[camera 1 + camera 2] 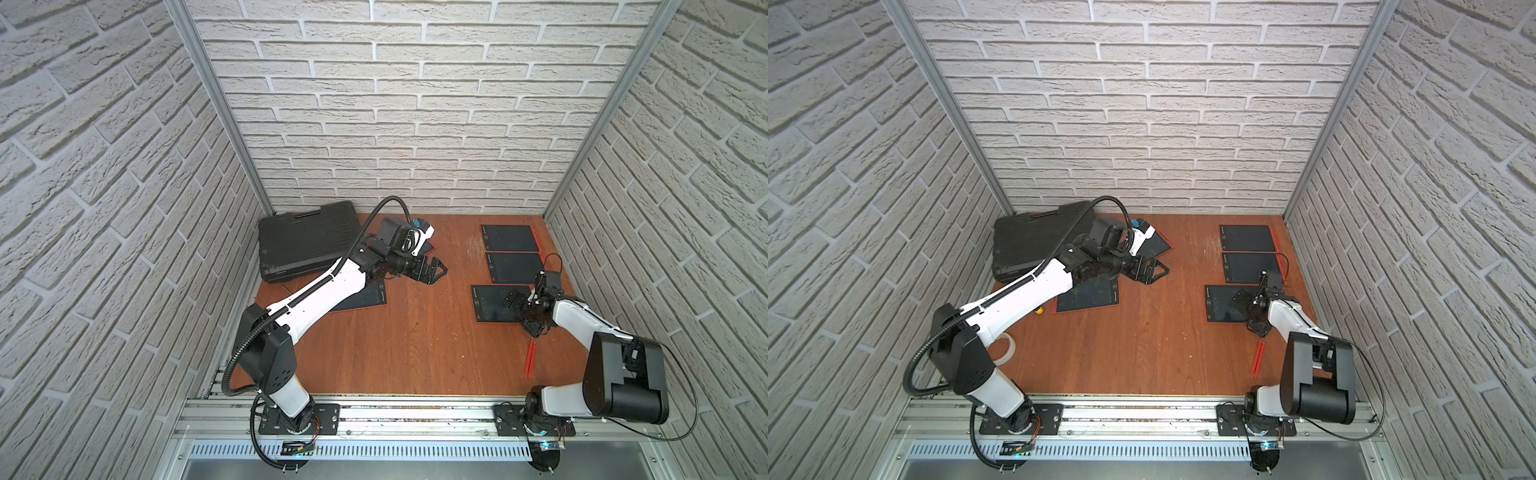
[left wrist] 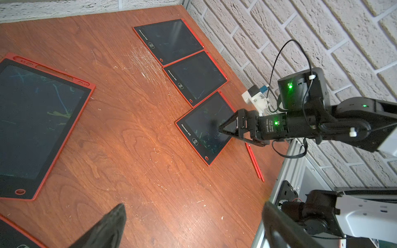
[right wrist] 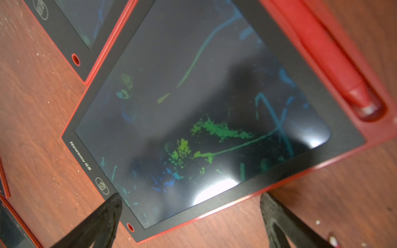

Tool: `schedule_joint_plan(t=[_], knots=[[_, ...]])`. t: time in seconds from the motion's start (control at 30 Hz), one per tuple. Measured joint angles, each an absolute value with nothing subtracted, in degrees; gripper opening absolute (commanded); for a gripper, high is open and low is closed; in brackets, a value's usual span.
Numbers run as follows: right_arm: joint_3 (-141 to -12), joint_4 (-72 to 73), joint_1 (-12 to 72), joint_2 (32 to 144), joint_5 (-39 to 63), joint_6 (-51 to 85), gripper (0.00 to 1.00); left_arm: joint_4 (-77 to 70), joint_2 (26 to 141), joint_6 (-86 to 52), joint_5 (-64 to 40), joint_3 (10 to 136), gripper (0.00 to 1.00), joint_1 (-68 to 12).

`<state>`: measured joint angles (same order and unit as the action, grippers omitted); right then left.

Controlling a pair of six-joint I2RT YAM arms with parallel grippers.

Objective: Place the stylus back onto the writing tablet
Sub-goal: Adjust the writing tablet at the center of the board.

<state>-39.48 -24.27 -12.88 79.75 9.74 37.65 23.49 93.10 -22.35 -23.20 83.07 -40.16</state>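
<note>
1. Poised over nearest writing tablet (image 3: pixel 204 96): right gripper (image 3: pixel 190 196), spread wide, empty.
2. Seated in that tablet's red side groove: stylus (image 3: pixel 330 53).
3. Hovering over middle of table (image 1: pixel 415 340): left gripper (image 1: pixel 436 276), likewise wide, empty.
4. Lying near tablet: 2 loose styluses (image 1: pixel 531 359).

Red-framed writing tablet (image 3: pixel 193 107) lies flat on the wooden table (image 3: pixel 32 107), screen marked with green and blue scribbles, red stylus (image 3: pixel 328 53) seated in its edge slot, second tablet (image 3: pixel 64 21) just beside, right gripper (image 3: pixel 191 196) spread wide, empty.
</note>
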Motion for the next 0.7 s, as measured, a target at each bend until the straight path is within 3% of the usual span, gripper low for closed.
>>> schedule_joint_plan(t=[0.33,0.7], knots=[[-39.5,-25.2,-2.4,70.4,14.3,34.9,0.99,23.5,93.1,-22.8,-23.9,83.1,0.98,-38.6],[-46.8,-25.6,13.0,79.5,15.7,33.4,1.0,23.1,90.8,-22.6,-23.2,82.7,0.98,-38.4]])
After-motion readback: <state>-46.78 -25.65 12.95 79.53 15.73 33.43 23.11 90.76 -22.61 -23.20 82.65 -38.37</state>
